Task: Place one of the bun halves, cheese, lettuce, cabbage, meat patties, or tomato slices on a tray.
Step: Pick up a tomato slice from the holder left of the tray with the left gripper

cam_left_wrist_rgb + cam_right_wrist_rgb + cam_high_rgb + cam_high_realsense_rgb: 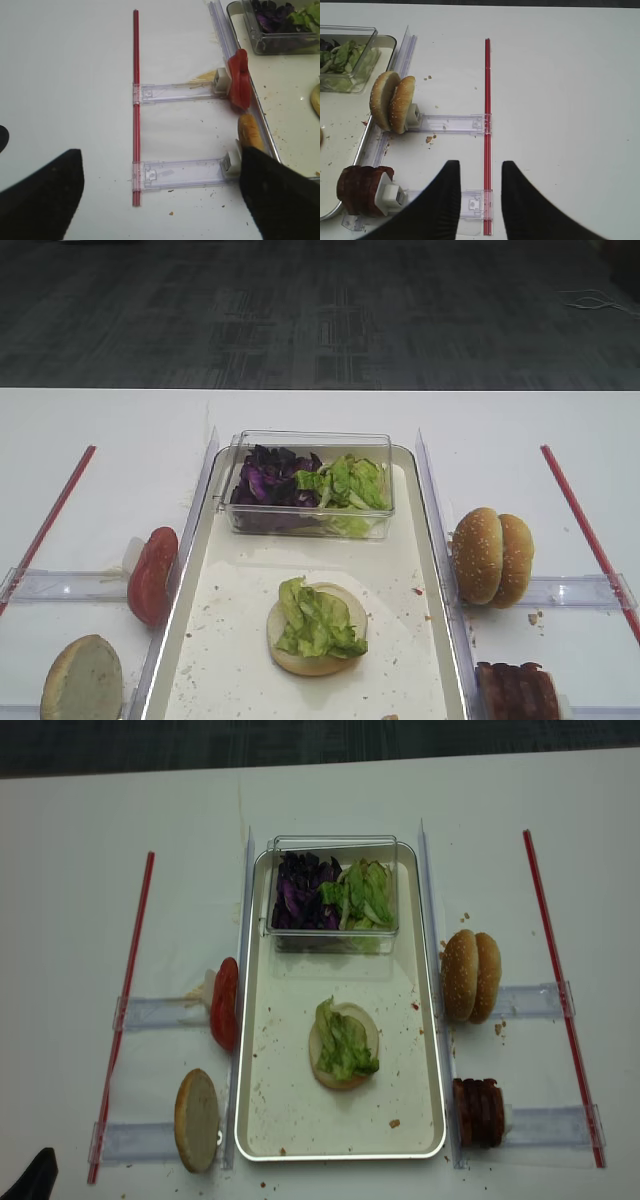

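Showing a white counter (pixel 330 795) with the tray (pixel 262 1090) at its centre: on the tray lies a pale bun half (pixel 343 1045), cut face up, topped with a piece of lettuce (pixel 342 1040). At the tray's far end stands a clear plastic box (pixel 335 892) holding purple cabbage (pixel 300 892) on the left and more green leaves on the right. Left of the tray, tomato slices (pixel 225 1004) stand on edge in a clear holder, and nearer the camera another bun half (pixel 197 1119) stands on edge. Right of the tray, two seeded bun halves (pixel 472 976) stand together, with the meat patties (pixel 479 1112) in the holder nearer the camera. Red strips (pixel 124 1010) run along both outer sides. Left hand (pixel 155 200) has its black fingers (pixel 42 200) wide apart above the counter, holding nothing; right hand (pixel 480 200) likewise has its fingers apart and empty. No legible writing or brand appears.
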You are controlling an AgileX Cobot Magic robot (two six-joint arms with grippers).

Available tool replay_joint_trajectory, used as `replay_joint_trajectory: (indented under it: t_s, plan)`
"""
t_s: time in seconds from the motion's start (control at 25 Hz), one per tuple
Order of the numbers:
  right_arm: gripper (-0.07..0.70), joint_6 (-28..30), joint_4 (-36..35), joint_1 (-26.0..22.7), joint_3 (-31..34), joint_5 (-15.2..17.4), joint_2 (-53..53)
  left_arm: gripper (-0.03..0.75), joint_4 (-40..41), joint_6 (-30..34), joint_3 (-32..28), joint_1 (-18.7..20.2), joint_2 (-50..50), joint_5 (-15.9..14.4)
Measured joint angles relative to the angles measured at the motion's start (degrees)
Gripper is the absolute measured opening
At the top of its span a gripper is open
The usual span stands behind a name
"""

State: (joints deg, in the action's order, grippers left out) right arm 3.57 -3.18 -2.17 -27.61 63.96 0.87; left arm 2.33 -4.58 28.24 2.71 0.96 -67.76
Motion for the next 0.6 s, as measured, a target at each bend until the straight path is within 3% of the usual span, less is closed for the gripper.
replay_joint_trajectory:
  t_s: [0.36, 0.6]
  plan:
    - [0.194, 0.0, 0.0, 0.0, 0.0, 0.0, 0.0, 0.616, 0.0, 0.0, 0.0, 0.0, -0.2, 0.0]
    - [0.181, 0.0, 0.0, 0.0, 0.0, 0.0, 0.0, 0.616, 0.0, 0.0, 0.0, 0.0, -13.1, -0.2]
